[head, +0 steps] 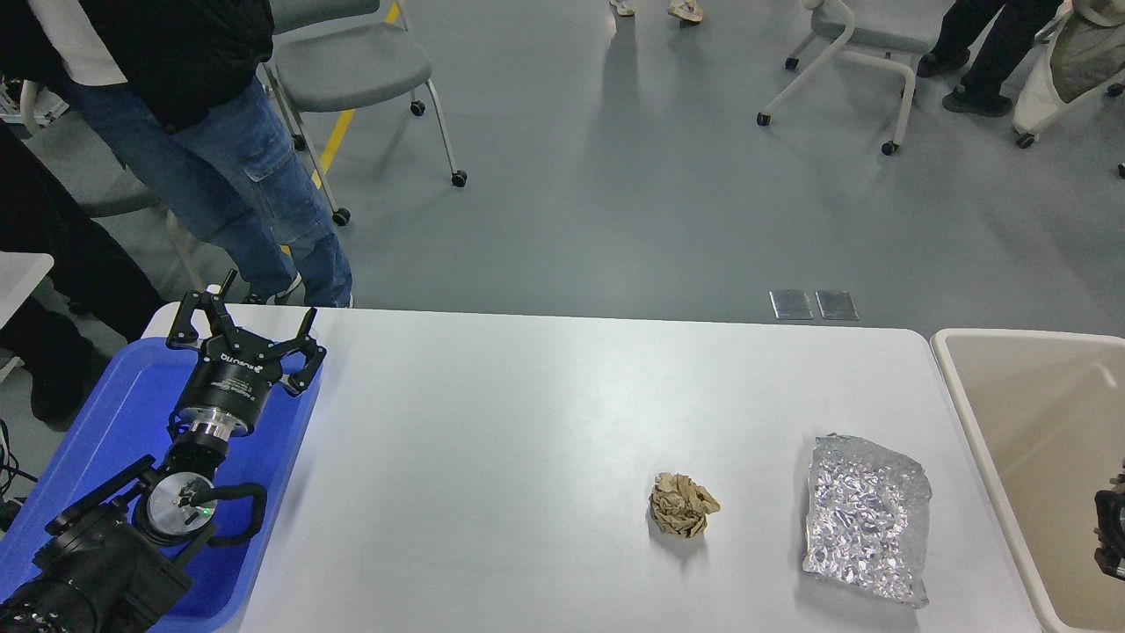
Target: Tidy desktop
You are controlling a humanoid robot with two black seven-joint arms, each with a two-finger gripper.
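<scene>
White tabletop filling the lower middle of the frame, from the blue tray at lower left to the beige bin at right edge. Left end effector at left of frame, over the far end of the blue tray, fingers spread wide apart, nothing between them. Right end effector barely in at the right edge, over the beige bin; only a dark sliver visible, fingers impossible to tell apart. Crumpled brown paper ball on the tabletop, lower right of centre. Crinkled silver foil bag lying flat just to its right, near the bin, not touching the ball. Grey floor, wheeled chairs and standing legs across the upper frame.
</scene>
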